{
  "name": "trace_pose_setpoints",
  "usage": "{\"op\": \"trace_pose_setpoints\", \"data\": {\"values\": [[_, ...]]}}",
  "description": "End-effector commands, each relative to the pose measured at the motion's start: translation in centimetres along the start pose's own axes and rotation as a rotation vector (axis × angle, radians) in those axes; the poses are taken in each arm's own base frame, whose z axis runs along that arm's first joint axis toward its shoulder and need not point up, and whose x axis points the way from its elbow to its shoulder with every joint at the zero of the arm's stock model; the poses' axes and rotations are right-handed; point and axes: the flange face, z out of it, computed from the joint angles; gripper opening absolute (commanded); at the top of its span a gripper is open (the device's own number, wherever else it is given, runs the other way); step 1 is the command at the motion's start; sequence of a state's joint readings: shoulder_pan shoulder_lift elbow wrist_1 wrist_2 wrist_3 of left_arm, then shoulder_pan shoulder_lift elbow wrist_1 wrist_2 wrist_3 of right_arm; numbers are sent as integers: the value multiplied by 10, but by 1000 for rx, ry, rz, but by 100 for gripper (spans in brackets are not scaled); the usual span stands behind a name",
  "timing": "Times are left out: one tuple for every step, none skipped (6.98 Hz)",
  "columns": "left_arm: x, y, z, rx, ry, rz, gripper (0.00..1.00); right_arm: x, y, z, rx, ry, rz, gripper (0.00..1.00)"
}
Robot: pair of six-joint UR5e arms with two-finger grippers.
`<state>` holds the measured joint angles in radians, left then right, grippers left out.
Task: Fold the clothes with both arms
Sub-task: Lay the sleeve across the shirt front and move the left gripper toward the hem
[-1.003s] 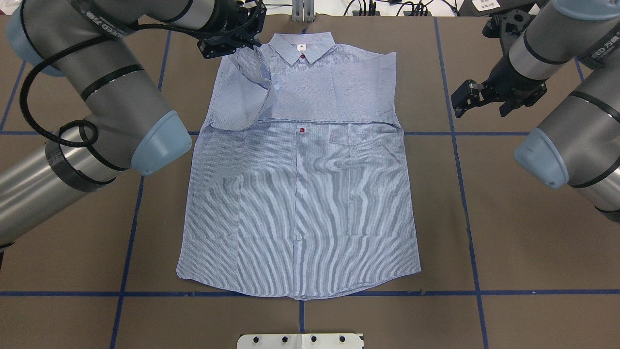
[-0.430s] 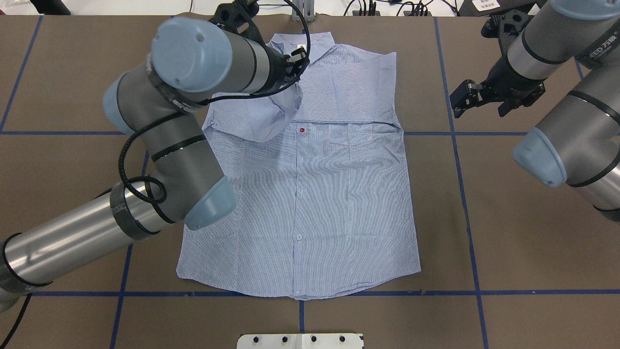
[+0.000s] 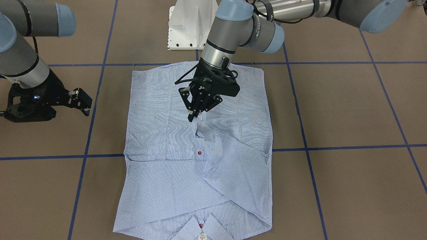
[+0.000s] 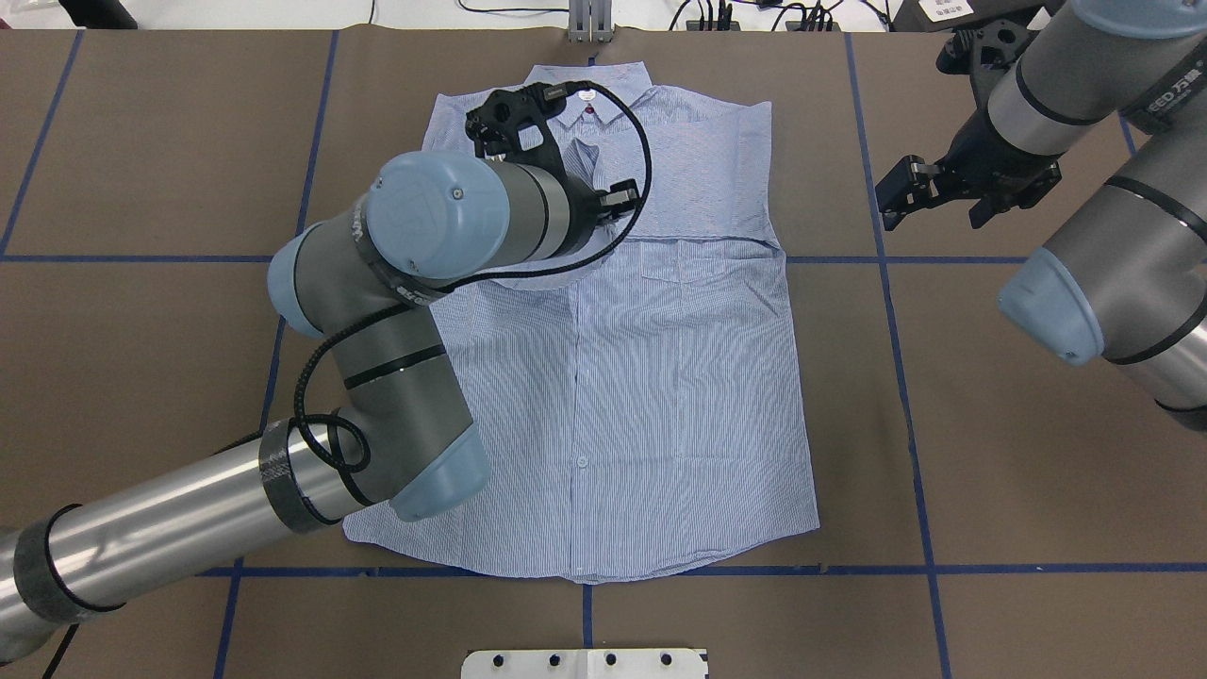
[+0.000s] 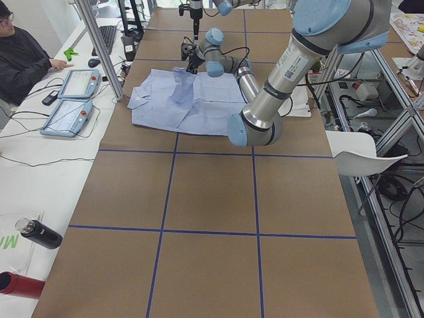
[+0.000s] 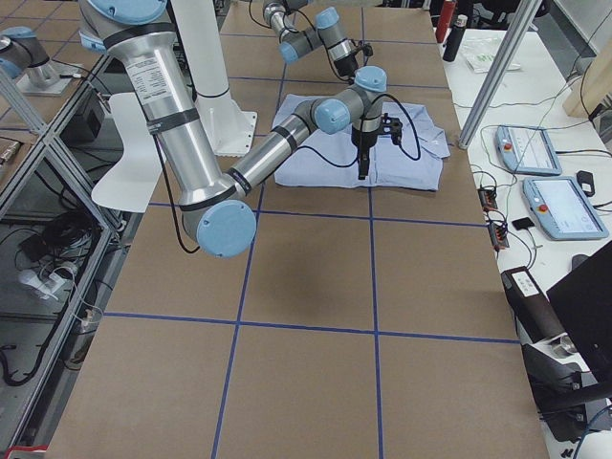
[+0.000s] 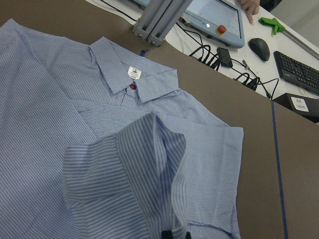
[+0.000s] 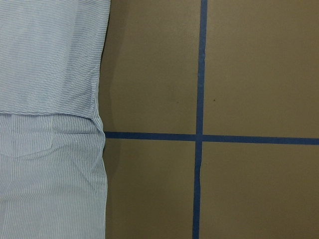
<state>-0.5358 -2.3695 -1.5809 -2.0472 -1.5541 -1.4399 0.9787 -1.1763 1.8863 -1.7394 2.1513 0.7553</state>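
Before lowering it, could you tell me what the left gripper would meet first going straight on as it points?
Probably the shirt front lying under the left gripper, which pinches the sleeve; its height above the cloth is unclear.

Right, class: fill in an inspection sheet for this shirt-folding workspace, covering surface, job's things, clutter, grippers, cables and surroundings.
Surface: brown table with blue tape grid.
Job's things: striped shirt front up, one sleeve folded across chest, other lifted.
Clutter: nothing seen.
Grippers: left gripper shut on the lifted sleeve; right gripper open, empty, beside the shirt.
Cables: black cable loops off the left wrist above the shirt.
Surroundings: bench with pendants, seated person, bottles.
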Motion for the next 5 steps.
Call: {"op": "trace_pose_setpoints", "data": {"values": [[-2, 38, 19, 1, 37, 136, 0, -1, 0, -1, -1, -3, 3, 100], [-11, 44, 26, 1, 51, 178, 0, -3, 1, -1, -13, -16, 3, 100], [-16, 44, 25, 25, 71, 277, 0, -4, 3, -1, -28, -35, 4, 100], [-21, 47, 28, 50, 89, 379, 0, -5, 3, -3, -26, -37, 7, 100], [-26, 48, 36, 67, 123, 439, 0, -5, 3, -3, -31, -43, 7, 100]]}}
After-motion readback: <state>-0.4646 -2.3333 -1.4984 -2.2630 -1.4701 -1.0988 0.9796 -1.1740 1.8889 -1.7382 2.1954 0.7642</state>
